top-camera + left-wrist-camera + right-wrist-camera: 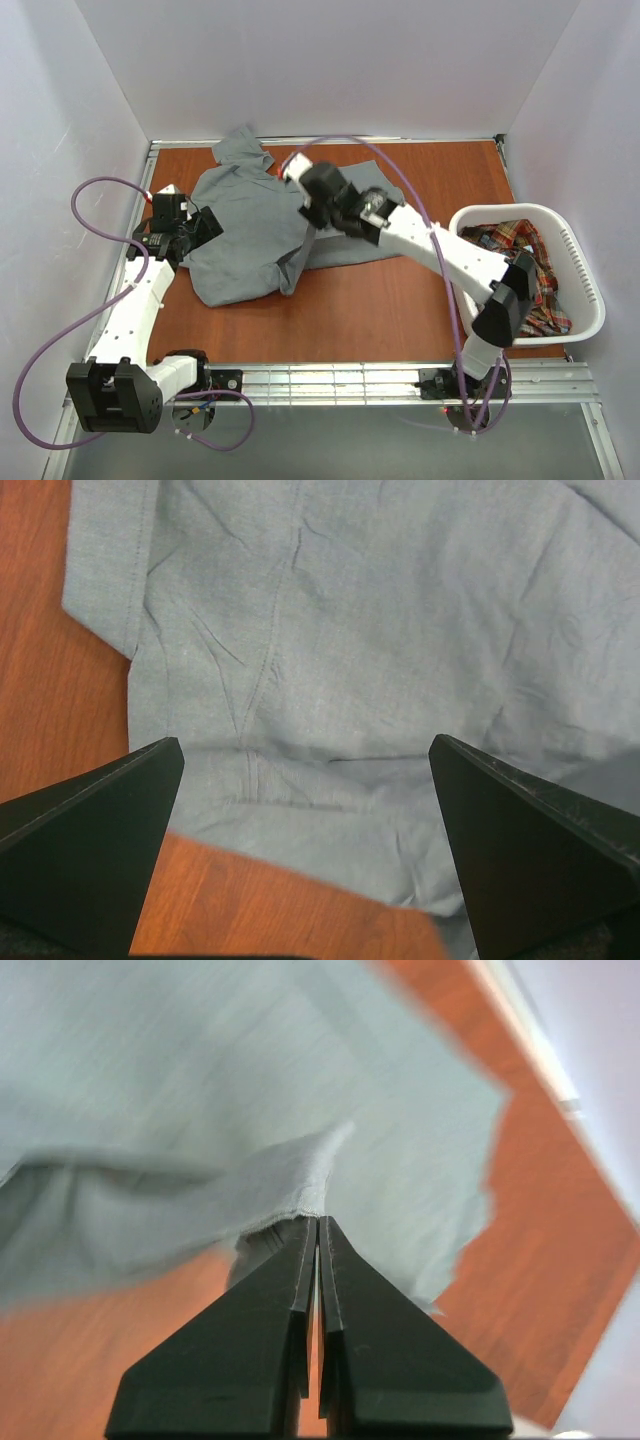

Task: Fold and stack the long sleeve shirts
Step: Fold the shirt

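Observation:
The plain grey shirt [250,225] lies crumpled on the brown table, left of centre. My right gripper [300,172] is shut on an edge of the grey shirt [300,1175] and holds that edge lifted above the table near the back. My left gripper [205,225] is open at the shirt's left side; in the left wrist view its fingers [95,850] stand wide apart over the grey cloth [380,660] and hold nothing. The plaid shirt [520,265] in red, navy and yellow lies bunched in the basket.
The white slotted laundry basket [585,290] stands at the table's right edge. White walls close in the back and sides. A metal rail runs along the table's near edge [350,378]. Purple cables loop from both arms.

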You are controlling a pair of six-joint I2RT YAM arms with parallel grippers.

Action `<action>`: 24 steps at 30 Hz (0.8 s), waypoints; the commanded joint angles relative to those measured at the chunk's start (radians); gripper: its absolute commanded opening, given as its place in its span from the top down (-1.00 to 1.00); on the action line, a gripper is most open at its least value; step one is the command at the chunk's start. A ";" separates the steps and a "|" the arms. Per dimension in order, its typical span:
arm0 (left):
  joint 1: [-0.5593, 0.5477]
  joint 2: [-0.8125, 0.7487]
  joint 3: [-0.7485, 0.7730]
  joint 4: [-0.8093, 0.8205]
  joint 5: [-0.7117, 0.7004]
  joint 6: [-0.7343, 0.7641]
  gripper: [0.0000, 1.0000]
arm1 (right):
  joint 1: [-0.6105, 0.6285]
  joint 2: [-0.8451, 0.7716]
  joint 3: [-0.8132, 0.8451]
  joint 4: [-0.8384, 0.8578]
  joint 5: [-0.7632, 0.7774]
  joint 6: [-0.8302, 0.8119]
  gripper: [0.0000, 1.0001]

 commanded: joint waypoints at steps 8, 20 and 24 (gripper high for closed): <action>0.005 -0.032 -0.067 0.034 0.129 -0.024 -0.89 | -0.258 0.489 0.709 0.062 -0.036 -0.010 0.95; 0.005 -0.012 -0.169 0.069 0.174 -0.073 -0.89 | -0.299 0.201 0.082 0.105 -0.149 0.177 -0.36; 0.004 0.025 -0.193 0.108 0.167 -0.080 -0.83 | -0.434 0.075 -0.174 0.110 -0.275 0.387 -0.25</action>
